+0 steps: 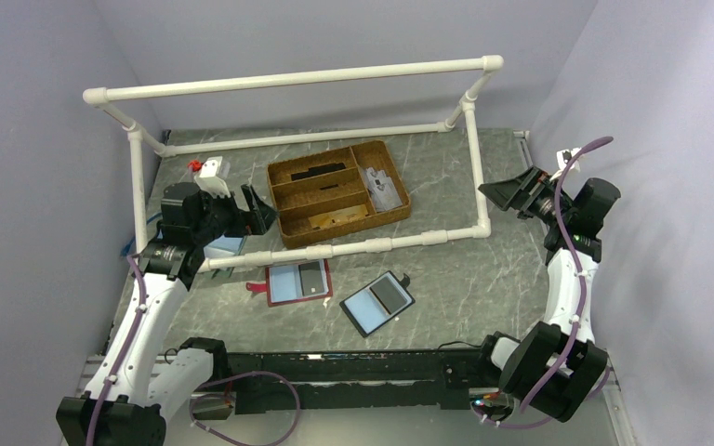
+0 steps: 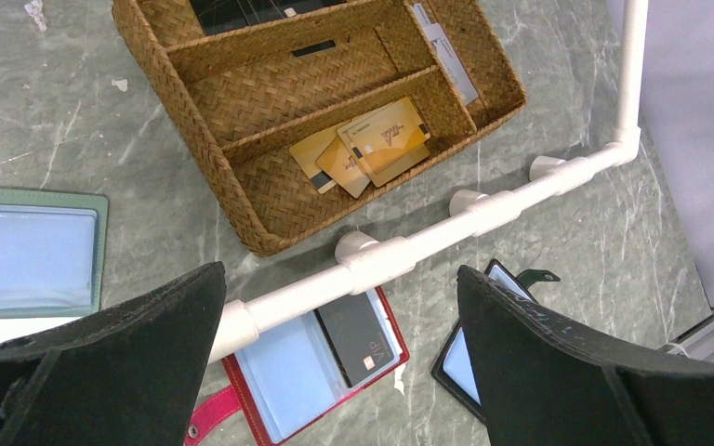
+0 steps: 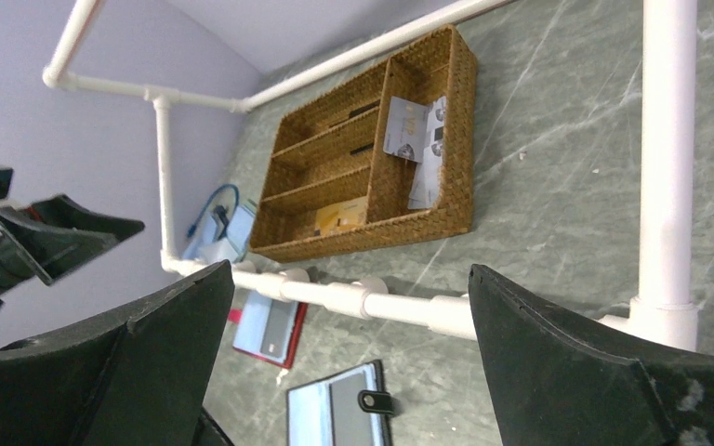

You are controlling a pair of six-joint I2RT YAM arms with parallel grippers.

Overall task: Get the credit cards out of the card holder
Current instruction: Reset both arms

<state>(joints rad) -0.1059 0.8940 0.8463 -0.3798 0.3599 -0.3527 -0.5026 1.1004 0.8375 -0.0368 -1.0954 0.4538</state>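
The black-edged card holder (image 1: 377, 303) lies open on the table in front of the pipe frame. One credit card, dark grey (image 1: 390, 295), sits in its right half, and its light blue left half is empty. In the right wrist view the card holder (image 3: 339, 413) shows at the bottom edge with its snap tab on the dark card. My left gripper (image 1: 249, 210) hangs open above the table's left side, well left of the holder. In the left wrist view its right finger (image 2: 558, 362) hides most of the holder (image 2: 454, 364). My right gripper (image 1: 509, 193) is open, raised at the far right.
A red-edged holder (image 1: 297, 282) with a dark card lies open left of the black one. A green-edged holder (image 2: 28, 251) lies under my left arm. A white pipe frame (image 1: 335, 249) surrounds a wicker tray (image 1: 392, 212) with gold cards (image 2: 372, 144).
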